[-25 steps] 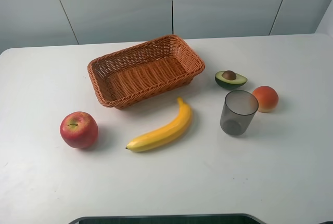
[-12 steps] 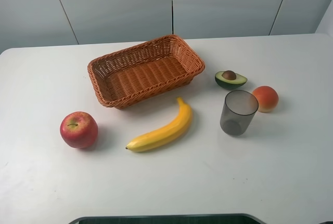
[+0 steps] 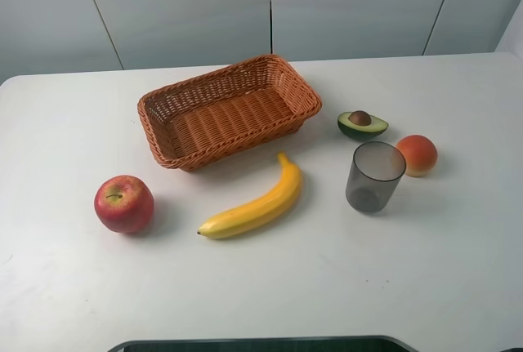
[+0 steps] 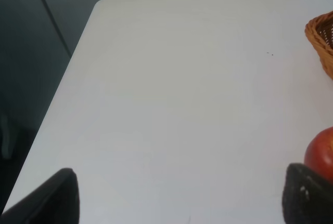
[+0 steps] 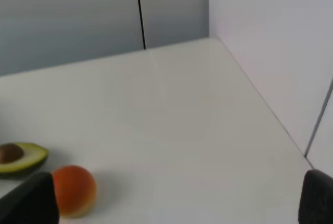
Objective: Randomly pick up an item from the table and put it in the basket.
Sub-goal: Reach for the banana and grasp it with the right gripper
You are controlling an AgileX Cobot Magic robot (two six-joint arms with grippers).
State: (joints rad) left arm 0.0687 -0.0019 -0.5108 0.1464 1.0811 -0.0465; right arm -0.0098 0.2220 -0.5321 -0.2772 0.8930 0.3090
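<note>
A long curved yellow banana (image 3: 253,202) lies on the white table (image 3: 270,287), just in front of the empty orange-brown wicker basket (image 3: 227,110). No arm or gripper shows in the exterior high view. In the left wrist view my left gripper (image 4: 179,203) is open and empty, its dark fingertips (image 4: 52,198) spread wide over the table's left part; the basket's corner (image 4: 323,39) shows at the side. In the right wrist view my right gripper (image 5: 171,203) is open and empty over the table's right part. The banana is out of both wrist views.
A red apple (image 3: 124,203) sits left of the banana and shows in the left wrist view (image 4: 320,151). A grey translucent cup (image 3: 374,176), a halved avocado (image 3: 362,124) and an orange-red fruit (image 3: 417,155) stand on the right.
</note>
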